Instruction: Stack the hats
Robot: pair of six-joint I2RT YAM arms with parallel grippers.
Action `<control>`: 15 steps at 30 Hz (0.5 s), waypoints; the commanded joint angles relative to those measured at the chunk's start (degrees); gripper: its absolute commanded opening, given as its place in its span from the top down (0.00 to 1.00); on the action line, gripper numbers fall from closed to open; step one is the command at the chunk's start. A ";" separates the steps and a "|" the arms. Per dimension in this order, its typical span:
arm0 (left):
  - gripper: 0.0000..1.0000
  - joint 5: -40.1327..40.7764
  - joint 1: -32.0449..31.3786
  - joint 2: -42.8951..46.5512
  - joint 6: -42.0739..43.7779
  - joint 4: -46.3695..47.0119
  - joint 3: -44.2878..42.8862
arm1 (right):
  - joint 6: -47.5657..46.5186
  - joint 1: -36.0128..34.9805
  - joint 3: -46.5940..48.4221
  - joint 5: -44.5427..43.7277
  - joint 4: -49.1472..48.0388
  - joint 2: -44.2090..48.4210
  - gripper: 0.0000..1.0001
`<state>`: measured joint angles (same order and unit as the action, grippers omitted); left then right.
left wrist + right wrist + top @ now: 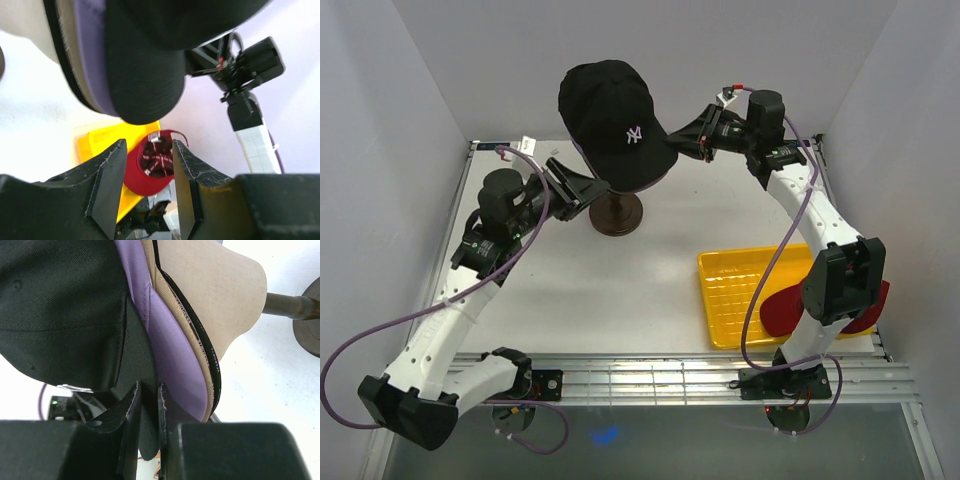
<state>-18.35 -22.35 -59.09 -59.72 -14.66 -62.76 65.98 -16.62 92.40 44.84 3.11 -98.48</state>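
The black NY cap (615,115) sits on top of a stack on the mannequin head. In the right wrist view its crown (60,315) lies over the lavender cap (175,355), a tan cap edge (199,347) and a black cap edge (216,380). My right gripper (672,140) is shut on the black NY cap's brim (142,360), pinched between its fingers (148,387). My left gripper (582,188) is open and empty just below the brims, beside the stand (149,165). The red cap (778,310) lies upside down at the tray's right, partly behind my right arm; it also shows in the left wrist view (150,172).
The beige mannequin head (215,295) stands on a dark wooden stand (617,212) at the table's back middle. A yellow tray (735,285) sits at the front right. White walls close in the back and both sides.
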 commanded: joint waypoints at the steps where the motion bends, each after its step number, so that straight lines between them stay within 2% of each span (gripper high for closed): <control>1: 0.48 7.86 0.02 2.49 5.83 -8.70 -7.36 | -6.74 0.27 0.32 -5.82 10.51 -5.23 0.91; 5: 0.47 18.76 1.16 -0.31 11.28 -16.18 -19.65 | -7.70 0.36 2.52 -5.47 11.91 -6.90 0.90; 6: 0.46 21.49 1.60 -3.20 12.60 -17.50 -25.68 | -7.96 0.36 3.57 -5.38 12.78 -7.51 0.90; 8: 0.46 23.88 4.22 -6.81 15.51 -20.84 -31.69 | -8.93 0.54 4.80 -5.03 13.67 -8.31 0.90; 10: 0.45 22.58 7.04 -11.98 16.57 -21.38 -38.53 | -9.81 0.63 6.91 -4.50 15.34 -9.71 0.90; 15: 0.46 4.93 21.01 -22.72 15.26 -19.19 -46.39 | -11.48 1.24 9.81 -2.83 17.01 -12.35 0.90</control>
<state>-4.71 -6.87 -75.68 -45.54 -30.89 -107.63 62.00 -16.05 103.04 48.12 9.28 -105.82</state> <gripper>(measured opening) 0.545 0.191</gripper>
